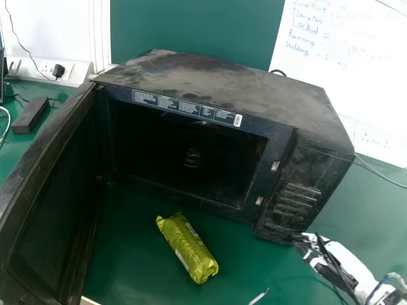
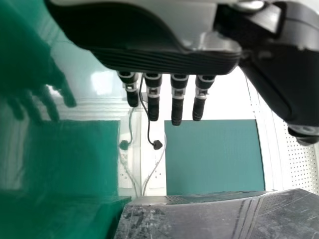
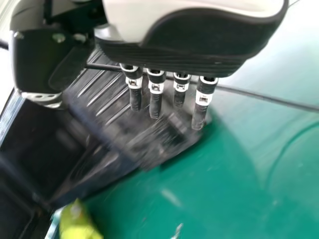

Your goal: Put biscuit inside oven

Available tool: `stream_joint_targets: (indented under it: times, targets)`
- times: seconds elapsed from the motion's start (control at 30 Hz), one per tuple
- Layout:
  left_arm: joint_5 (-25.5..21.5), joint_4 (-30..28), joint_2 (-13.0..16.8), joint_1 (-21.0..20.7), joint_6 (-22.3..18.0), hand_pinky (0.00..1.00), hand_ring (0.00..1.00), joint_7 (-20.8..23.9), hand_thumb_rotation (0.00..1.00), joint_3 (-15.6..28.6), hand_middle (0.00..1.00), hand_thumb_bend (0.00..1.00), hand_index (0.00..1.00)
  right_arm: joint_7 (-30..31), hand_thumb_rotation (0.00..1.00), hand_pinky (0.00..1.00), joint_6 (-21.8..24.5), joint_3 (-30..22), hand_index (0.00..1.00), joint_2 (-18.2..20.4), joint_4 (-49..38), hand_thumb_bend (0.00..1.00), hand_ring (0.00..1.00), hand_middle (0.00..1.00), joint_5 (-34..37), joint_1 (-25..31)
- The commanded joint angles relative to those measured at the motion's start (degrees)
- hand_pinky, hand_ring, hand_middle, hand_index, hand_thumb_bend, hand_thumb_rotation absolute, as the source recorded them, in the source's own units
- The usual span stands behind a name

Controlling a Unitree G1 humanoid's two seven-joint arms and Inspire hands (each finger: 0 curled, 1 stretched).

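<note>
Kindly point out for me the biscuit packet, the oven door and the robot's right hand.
biscuit packet (image 1: 187,246): head view, middle of the wrapper
oven door (image 1: 52,219): head view, its inner face
right hand (image 3: 192,45): right wrist view, dark part above the fingers

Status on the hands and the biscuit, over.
Left hand open, nothing held. Right hand open, beside the oven's control side. Biscuit packet on table, outside the oven. Door open, mouth unblocked.
</note>
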Motion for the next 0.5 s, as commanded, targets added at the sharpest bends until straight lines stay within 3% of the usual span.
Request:
stream_joint_targets:
  times: [0.0,0.13,0.27,0.47]
  targets:
    - [-0.2,0.2,0.6,-0.3,0.0,0.94,0.93,0.0,1.0,0.4,0.93,0.52,0.94,0.5,0.53,0.79,0.8,0.7,0.93,-1.4,-1.3,0.77,0.87,0.91,-0.8,-0.2]
    - [-0.4,0.1,0.5,-0.3,0.0,0.94,0.93,-0.2,1.0,0.5,0.93,0.52,0.95,0.2,0.65,0.82,2.8,2.1,0.92,-3.3,-4.6,0.86,0.87,0.89,-4.9,-0.4]
    - [-0.1,0.1,0.6,-0.3,-0.2,0.93,0.93,0.0,1.0,0.4,0.93,0.52,0.94,0.7,0.66,0.84,6.7,2.7,0.92,-5.1,-8.4,0.86,0.88,0.9,-6.9,-1.3]
    - [0.3,0.0,0.6,-0.3,-0.1,0.93,0.93,0.7,1.0,0.2,0.93,0.52,0.94,0.4,0.69,0.81,7.1,4.4,0.91,-5.5,-10.7,0.86,0.86,0.88,-9.1,-2.9]
